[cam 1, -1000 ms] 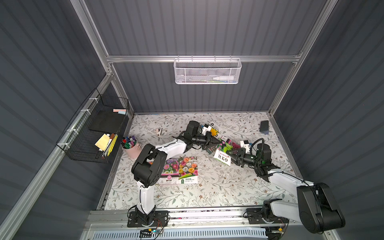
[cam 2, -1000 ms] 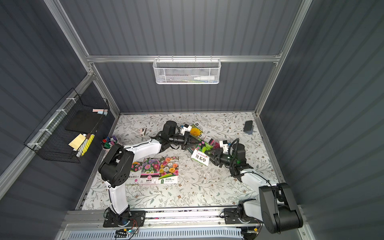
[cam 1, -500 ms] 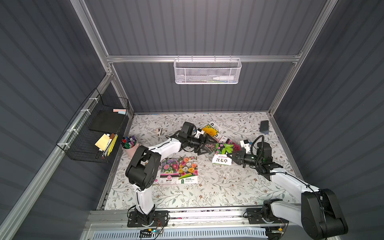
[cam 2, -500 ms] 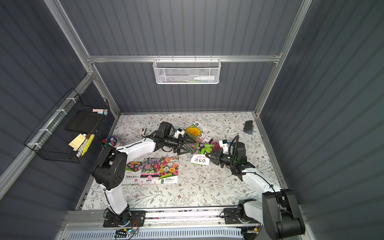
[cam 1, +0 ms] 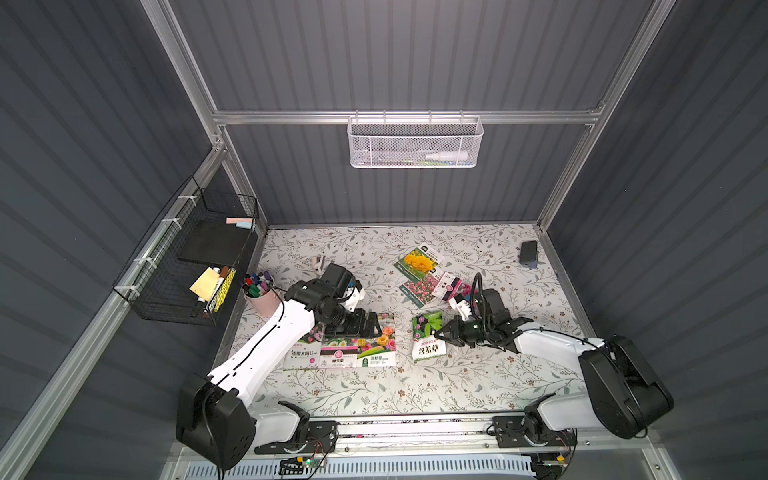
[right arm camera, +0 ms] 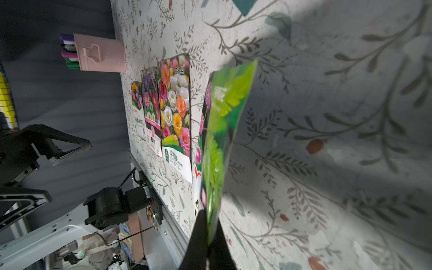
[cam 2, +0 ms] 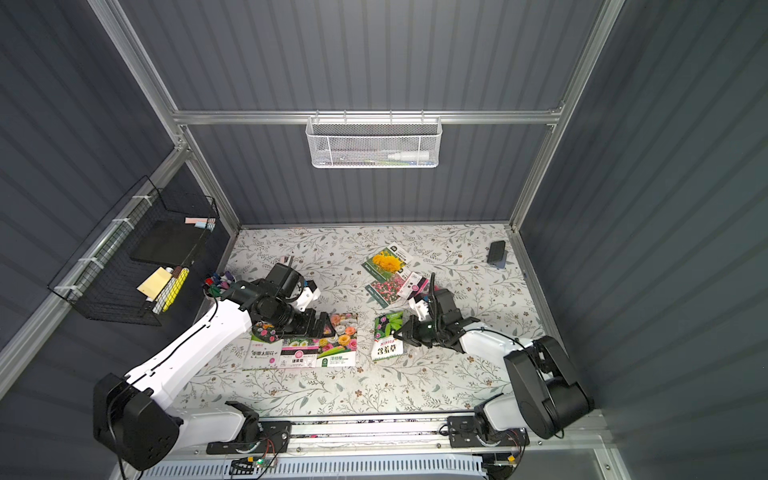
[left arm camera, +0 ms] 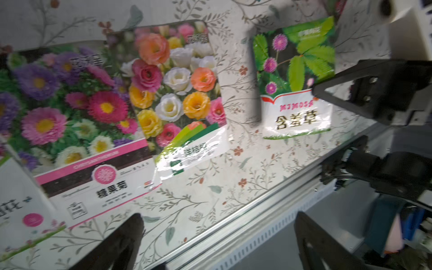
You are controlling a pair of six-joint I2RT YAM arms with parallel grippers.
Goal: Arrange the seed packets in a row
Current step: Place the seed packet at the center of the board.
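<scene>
Three seed packets lie side by side near the front left: a white-label one, a pink-band one and a rose one. Just right of them is a green-leaf packet. My right gripper is shut on its right edge, holding it tilted close to the table. My left gripper hangs open and empty over the row's far edge. Three more packets lie further back: yellow, pink-flowered and a small pink-white one.
A pink cup of markers stands at the left edge. A black wire basket hangs on the left wall and a white mesh basket on the back wall. A small dark object lies back right. A metal rail borders the front.
My left gripper has opened and pulled back from the far packets to the row. My right gripper has closed on the green-leaf packet and brought it forward, beside the row.
</scene>
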